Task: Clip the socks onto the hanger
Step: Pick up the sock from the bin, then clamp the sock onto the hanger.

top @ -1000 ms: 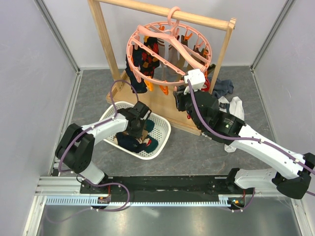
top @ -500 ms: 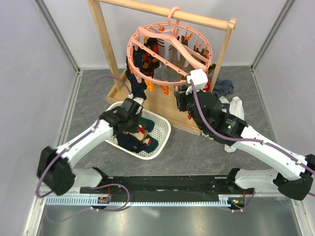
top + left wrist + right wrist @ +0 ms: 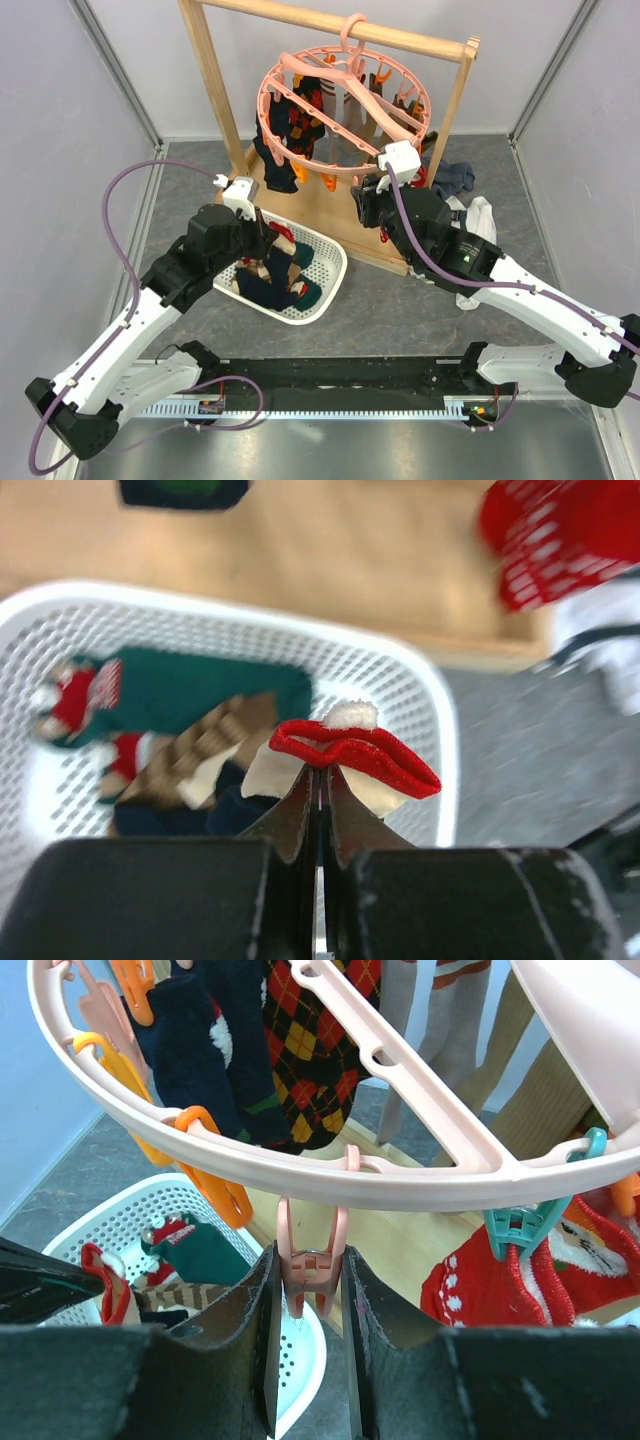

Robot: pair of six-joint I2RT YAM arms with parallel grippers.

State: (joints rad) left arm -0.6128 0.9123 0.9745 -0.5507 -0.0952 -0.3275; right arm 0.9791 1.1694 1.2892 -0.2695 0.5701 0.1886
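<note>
The pink ring hanger [image 3: 272, 125] hangs from the wooden rack, with several socks [image 3: 297, 118] clipped on it. It also shows in the right wrist view [image 3: 420, 1185]. My left gripper [image 3: 272, 240] is shut on a red-cuffed sock [image 3: 350, 752] and holds it above the white basket [image 3: 332, 272]. Several more socks [image 3: 285, 288] lie in the basket, including a teal one [image 3: 200, 695]. My right gripper [image 3: 366, 196] is closed around a pink clip [image 3: 313, 1272] on the ring's near edge, with both fingers touching it.
The wooden rack [image 3: 213, 75] stands on a board [image 3: 330, 215] behind the basket. White and grey garments [image 3: 478, 218] lie on the right. A red patterned sock [image 3: 490, 1280] hangs from a teal clip [image 3: 515, 1225] next to my right gripper.
My left arm has lifted out of the basket, bringing the red-cuffed sock up with it. My right gripper has stayed at the pink clip.
</note>
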